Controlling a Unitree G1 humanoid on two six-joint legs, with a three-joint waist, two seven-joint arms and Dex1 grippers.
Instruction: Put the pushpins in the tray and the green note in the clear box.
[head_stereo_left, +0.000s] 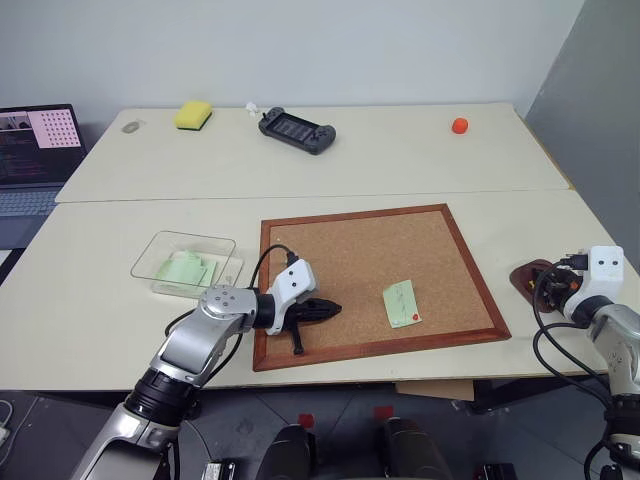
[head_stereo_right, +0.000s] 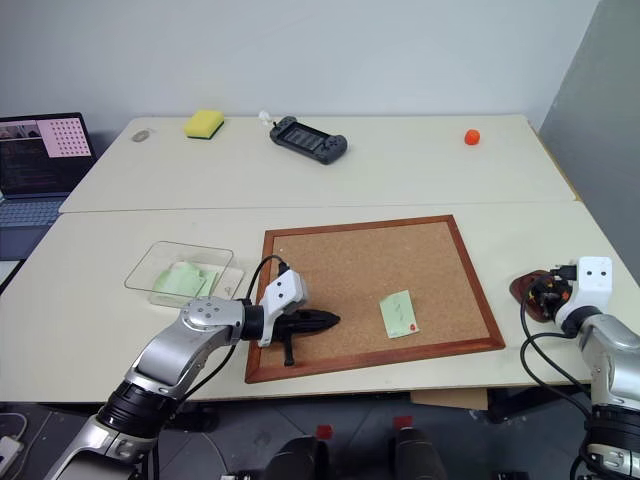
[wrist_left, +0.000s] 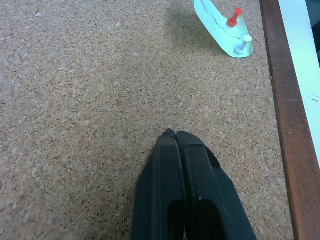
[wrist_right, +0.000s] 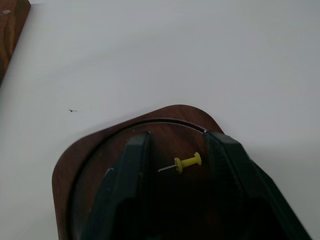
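Left end effector: fingers pressed together, empty, lying low over the cork board near its front edge, pointing toward the green note.
Right end effector: fingers apart, poised over the tray with a yellow pushpin lying loose between them on the tray floor; nothing gripped.
Tray: dark red-brown dish on the counter just beyond the board's right edge, under the right end effector.
Cork board: wood-framed, flat on the near counter, in the middle.
Green note: on the board's front right part, pinned by a red pushpin and a white pushpin, both standing upright in it near one end.
Clear box: on the counter just left of the board, well apart from the note; pale green paper slips already lie inside.
Laptop: open, at the far left edge.
Far counter: yellow sponge, black handheld game console, and an orange-red ball toward the right.
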